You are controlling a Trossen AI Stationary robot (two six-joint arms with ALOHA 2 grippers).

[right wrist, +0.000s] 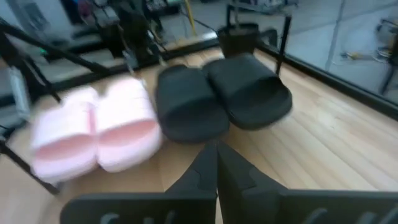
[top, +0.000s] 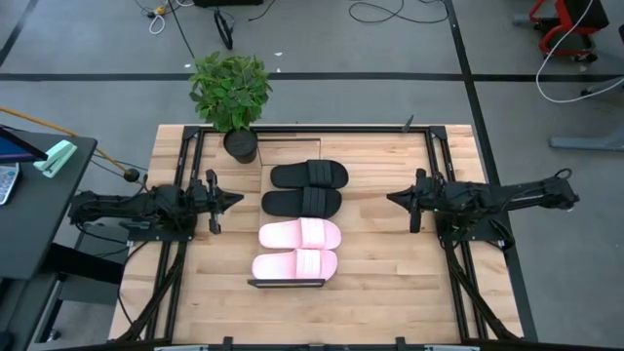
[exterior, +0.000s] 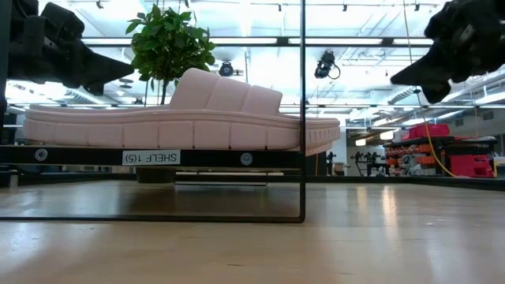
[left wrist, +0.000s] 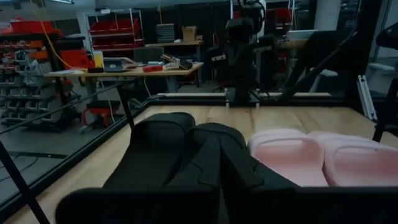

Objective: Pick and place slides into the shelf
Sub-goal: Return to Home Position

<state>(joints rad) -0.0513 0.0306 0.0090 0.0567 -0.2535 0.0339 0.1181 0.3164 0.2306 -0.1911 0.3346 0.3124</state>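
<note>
All four slides are seen lying on the shelf (top: 287,284), set crosswise in a single row down the middle of the plank tabletop (top: 390,283). The two black slides (top: 306,188) are placed at the end nearest the potted plant (top: 231,93). The two light pink slides (top: 297,249) are placed side by side at the other end, just beside the black pair. In the low view, the outermost pink slide is shown resting flat on the board, above a white label (exterior: 151,157) fixed to the black frame.

The left gripper (top: 232,199) is held off the table on the left of the shelf, pointed toward the row and well apart from it. Its fingers are pressed together with nothing between them. The right gripper (top: 393,198) is held opposite, on the right of the shelf and facing the row. Its fingers are likewise closed and empty. No slide is touched by either gripper.
</note>
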